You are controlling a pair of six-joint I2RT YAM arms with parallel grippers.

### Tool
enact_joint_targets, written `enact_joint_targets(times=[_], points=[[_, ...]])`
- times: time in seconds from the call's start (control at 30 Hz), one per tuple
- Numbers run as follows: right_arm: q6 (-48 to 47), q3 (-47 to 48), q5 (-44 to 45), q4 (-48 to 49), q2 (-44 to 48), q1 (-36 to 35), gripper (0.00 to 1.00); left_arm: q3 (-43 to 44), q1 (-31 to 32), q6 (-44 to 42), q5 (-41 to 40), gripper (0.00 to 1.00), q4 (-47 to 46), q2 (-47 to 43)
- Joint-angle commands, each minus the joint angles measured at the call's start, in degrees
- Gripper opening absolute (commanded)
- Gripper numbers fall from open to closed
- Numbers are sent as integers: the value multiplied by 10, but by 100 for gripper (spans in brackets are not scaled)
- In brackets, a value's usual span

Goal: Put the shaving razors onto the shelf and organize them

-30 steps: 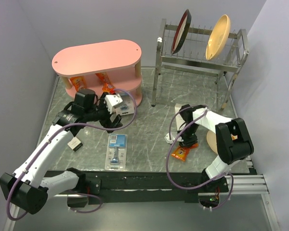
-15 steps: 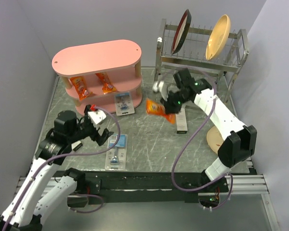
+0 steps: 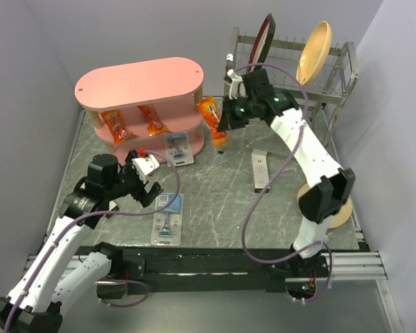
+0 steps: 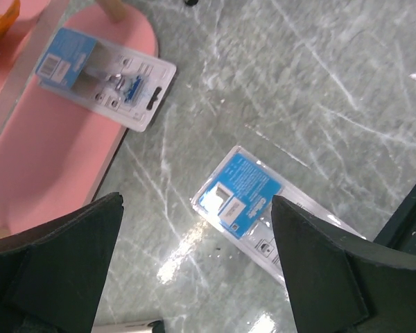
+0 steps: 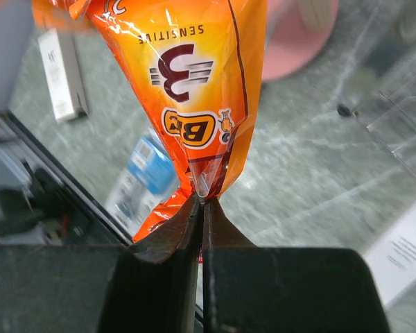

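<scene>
Right gripper (image 5: 200, 200), clamped tight on an orange packet (image 5: 194, 90) beside the shelf (image 3: 139, 80), hangs well apart from left gripper (image 4: 194, 270), which gapes empty above a razor (image 4: 239, 205).

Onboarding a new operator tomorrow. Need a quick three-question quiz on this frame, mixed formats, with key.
1. True or false: both razor packs lie on the pink shelf.
2. What does the right tool grip? A) a razor pack B) an orange packet C) nothing
3. Fill in: the left tool hangs above the table with its jaws ____.
Key: 1 false, one lies on the shelf's bottom board and the other on the table; 2 B; 3 open.
</scene>
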State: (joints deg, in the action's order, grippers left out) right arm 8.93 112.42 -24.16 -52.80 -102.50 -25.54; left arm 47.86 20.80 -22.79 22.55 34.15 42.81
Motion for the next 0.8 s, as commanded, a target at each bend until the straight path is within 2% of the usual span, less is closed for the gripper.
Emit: enact_joint_targets(times=[0.0,0.23,0.53,0.77], points=[[68,80,17,12,-52,-28,0,52,-21,-25,-16,94,2,26],[99,104,36,39,-101,-45,0,43,-35,-24,-28,94,-38,42],[125,142,88,81,-137,-80,0,24,-40,2,21,91,-25,33],[133,153,98,92,-157,-90,0,17,-45,5,25,91,-29,29]])
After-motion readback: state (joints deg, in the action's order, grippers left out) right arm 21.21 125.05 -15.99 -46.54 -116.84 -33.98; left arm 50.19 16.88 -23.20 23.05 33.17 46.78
